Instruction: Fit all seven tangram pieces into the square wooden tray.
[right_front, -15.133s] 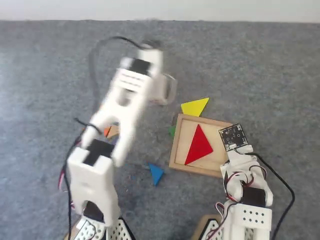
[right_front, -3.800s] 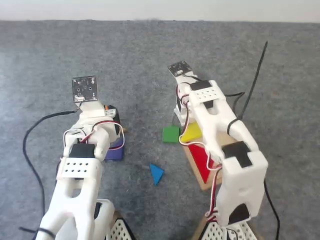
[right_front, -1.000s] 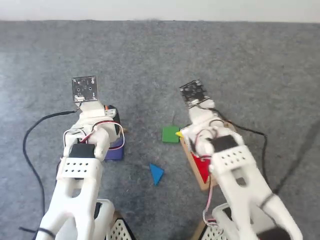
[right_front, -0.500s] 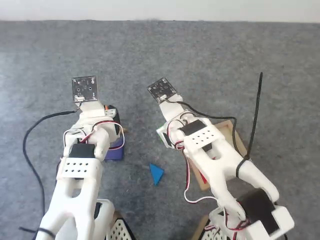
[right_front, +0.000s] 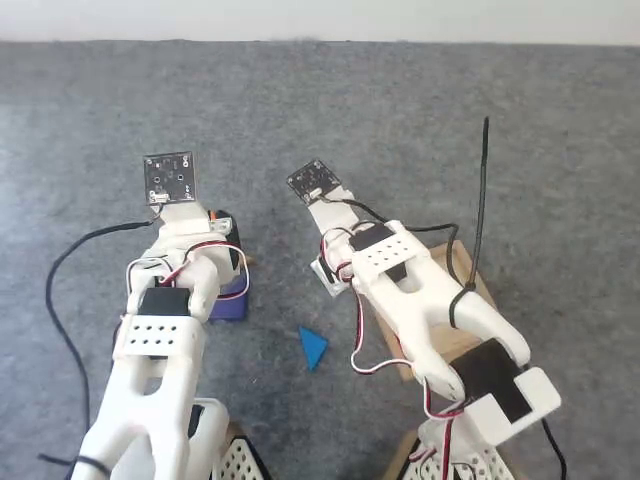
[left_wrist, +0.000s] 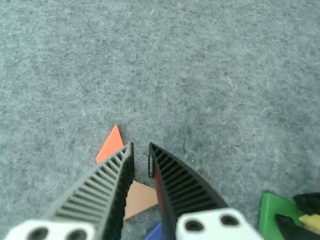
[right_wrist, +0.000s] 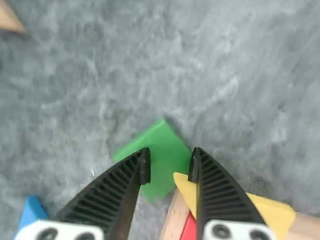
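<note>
Tray: wooden tray (right_front: 481, 291), right of centre in the high view, mostly under the right arm. A red piece (right_wrist: 187, 231) and a yellow triangle (right_wrist: 270, 209) sit at its near corner, and the yellow tip reaches past the rim.
Green square (right_wrist: 161, 147): flat on the grey carpet (right_front: 450, 120), just outside that tray corner and close to the yellow tip.
Right gripper (right_wrist: 169, 159): over the green square with fingers spread, one to each side of it. Cannot tell whether they touch it.
Left gripper (left_wrist: 140, 150): left of centre in the high view, low over the carpet. There is a narrow gap between the fingers and nothing in them. An orange triangle (left_wrist: 111, 145) and a tan piece (left_wrist: 141, 196) lie just beside it.
Loose pieces: blue triangle (right_front: 313, 347) at lower centre of the high view, between the arms; purple piece (right_front: 229, 302) against the left arm.
Step, judged: picking up the green square. Most pieces are not yet in the tray.
Handling, judged: the square looks thin, stiff and light, likely with a smooth painted face. It offers little edge height, so go low and grip across two opposite straight sides.
Risk, judged: a corner-to-corner pinch could twist it loose or nudge the yellow triangle.
</note>
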